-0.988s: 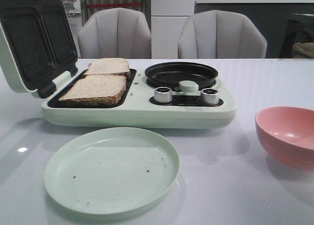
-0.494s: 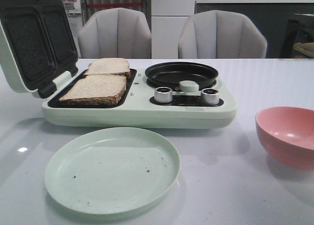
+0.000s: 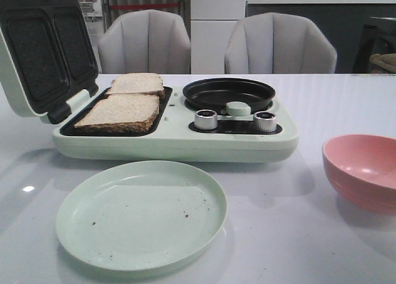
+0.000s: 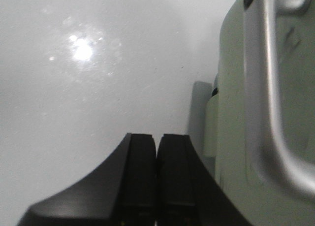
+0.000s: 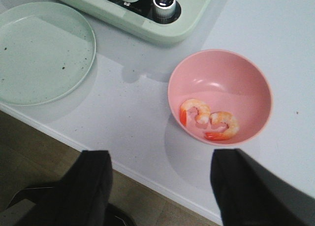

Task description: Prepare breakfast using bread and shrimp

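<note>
1. Our left gripper point(image 4: 156, 157) is clenched on nothing, its fingers pressed together above the white surface point(image 4: 98, 88), with the pale green breakfast maker point(image 4: 241, 137) just beside it.
2. Our right gripper point(image 5: 160, 179) is released, fingers spread wide, hovering over the surface's near edge.
3. The shrimp point(image 5: 209, 120), two curled orange-pink pieces touching each other, lie in the pink bowl point(image 5: 246, 83) just ahead of the right gripper.
4. The bread point(image 3: 127, 104), two slices, sits side by side on the maker's open grill plate, well away from both grippers.
5. The green plate point(image 5: 44, 53) rests ahead of the right gripper, beside the bowl.
</note>
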`<state>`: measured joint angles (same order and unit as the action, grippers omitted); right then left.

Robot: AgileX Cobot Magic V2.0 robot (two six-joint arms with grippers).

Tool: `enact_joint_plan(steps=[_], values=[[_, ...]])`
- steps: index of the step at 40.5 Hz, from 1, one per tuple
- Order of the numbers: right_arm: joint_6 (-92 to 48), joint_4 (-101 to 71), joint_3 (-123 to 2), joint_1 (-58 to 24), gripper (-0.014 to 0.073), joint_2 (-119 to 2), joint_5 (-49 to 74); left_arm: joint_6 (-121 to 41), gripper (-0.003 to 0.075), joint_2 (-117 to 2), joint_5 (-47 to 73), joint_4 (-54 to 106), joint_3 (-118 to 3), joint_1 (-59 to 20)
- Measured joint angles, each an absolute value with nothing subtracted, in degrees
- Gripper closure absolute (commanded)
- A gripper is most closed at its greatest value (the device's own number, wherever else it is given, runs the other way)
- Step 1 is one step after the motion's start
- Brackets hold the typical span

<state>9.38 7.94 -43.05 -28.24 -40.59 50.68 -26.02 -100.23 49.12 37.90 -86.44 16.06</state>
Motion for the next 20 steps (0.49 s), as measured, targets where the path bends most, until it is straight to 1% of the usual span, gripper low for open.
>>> enact_joint_plan(steps=[10,20], values=[[9.4,7.9,-43.0,-28.2,0.0057,-40.6,50.7,-30.7,0.0620,-106.1,53.7,49.3,-90.8,15.1],[9.4,7.9,-43.0,-28.2,0.0057,-40.6,50.7,-32.4,0.0620,-106.2,54.6,51.3,-91.2,11.3]])
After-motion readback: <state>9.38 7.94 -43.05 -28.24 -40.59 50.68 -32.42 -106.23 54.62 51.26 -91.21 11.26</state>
